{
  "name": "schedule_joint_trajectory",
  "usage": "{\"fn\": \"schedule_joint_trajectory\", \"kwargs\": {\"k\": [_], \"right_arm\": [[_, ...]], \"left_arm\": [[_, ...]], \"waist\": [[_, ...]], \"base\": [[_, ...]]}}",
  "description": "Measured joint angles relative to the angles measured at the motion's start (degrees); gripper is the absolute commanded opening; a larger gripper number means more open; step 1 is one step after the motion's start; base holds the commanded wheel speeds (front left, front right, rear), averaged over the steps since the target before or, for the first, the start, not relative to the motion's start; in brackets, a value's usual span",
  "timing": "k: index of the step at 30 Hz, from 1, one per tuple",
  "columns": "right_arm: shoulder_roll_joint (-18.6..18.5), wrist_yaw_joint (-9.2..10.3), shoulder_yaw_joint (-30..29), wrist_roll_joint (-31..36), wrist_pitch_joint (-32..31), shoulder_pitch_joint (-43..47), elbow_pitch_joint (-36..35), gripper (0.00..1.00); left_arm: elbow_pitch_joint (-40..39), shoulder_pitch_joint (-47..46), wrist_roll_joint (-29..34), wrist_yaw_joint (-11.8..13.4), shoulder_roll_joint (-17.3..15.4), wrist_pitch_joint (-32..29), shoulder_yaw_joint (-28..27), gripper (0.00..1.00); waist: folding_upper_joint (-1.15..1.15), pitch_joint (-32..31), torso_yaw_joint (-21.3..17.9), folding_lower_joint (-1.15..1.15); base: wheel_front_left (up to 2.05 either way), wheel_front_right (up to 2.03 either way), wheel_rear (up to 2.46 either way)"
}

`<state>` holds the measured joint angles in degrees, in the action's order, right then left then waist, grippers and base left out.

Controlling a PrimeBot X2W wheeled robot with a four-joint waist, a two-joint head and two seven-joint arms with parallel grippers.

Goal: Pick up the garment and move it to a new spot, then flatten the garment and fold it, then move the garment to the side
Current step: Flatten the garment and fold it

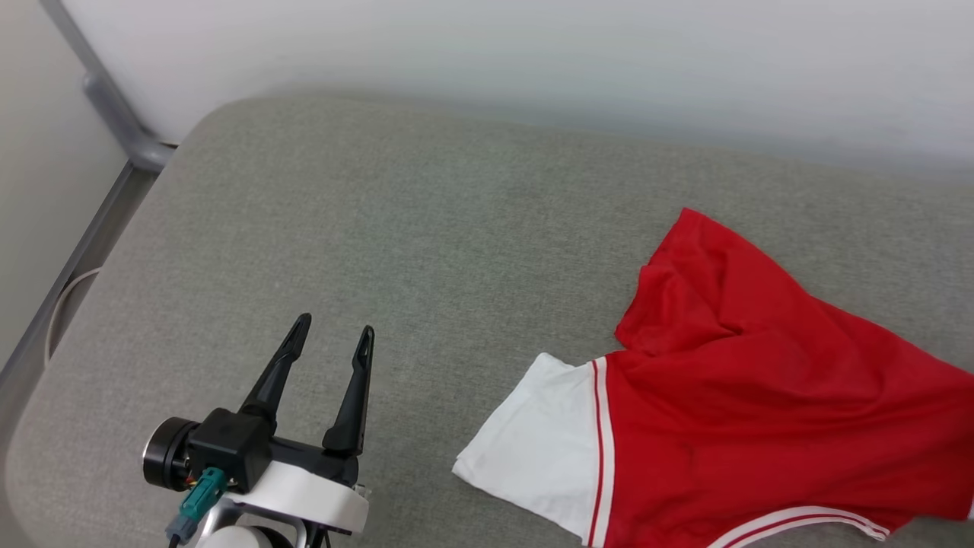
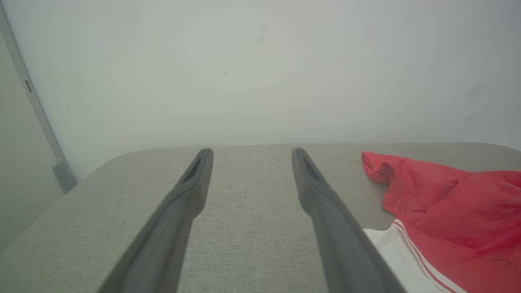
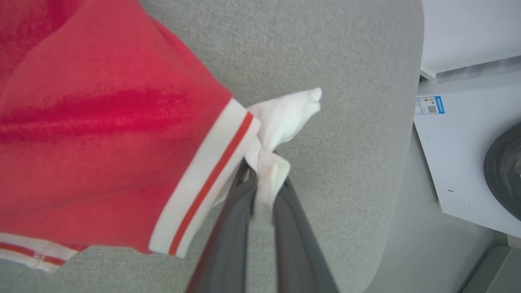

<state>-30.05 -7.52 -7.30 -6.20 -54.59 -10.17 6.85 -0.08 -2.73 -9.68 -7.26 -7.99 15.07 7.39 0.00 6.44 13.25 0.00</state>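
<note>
Red shirt (image 1: 761, 396), white sleeves, striped trim; lies rumpled at the grey cushion's (image 1: 380, 228) right; one sleeve bunched.

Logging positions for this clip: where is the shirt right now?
The shirt lies rumpled on the grey cushion, lower right in the head view, right of the open left gripper; the right gripper pinches its white sleeve.

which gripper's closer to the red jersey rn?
Right. The right gripper is shut on the jersey at its white sleeve cloth. The left gripper is open over the grey cushion, left of the jersey, not touching.
</note>
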Motion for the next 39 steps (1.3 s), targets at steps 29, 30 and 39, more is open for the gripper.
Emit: {"fn": "schedule_joint_trajectory", "kwargs": {"k": [29,30,39], "right_arm": [[10.88,0.0,0.08,-1.16,36.98,-6.81,5.91,1.0],[11.83,0.0,-0.07,-2.46,38.73,-6.1,4.92,1.0],[18.78,0.0,-0.54,-9.49,54.35,3.52,-3.6,1.0]], "left_arm": [[0.27,1.33,-0.71,-0.15,-0.68,0.0,1.34,1.0],[-0.01,1.5,-0.98,-0.15,-0.58,0.0,1.38,1.0],[-1.72,3.93,-2.99,-0.15,0.87,0.01,1.42,1.0]], "waist": [[0.0,-3.83,-4.88,0.0],[0.0,-4.1,-5.28,0.0],[0.0,-5.17,-7.68,0.0]], "base": [[0.0,0.0,0.0],[0.0,0.0,0.0],[0.0,0.0,0.0]]}}
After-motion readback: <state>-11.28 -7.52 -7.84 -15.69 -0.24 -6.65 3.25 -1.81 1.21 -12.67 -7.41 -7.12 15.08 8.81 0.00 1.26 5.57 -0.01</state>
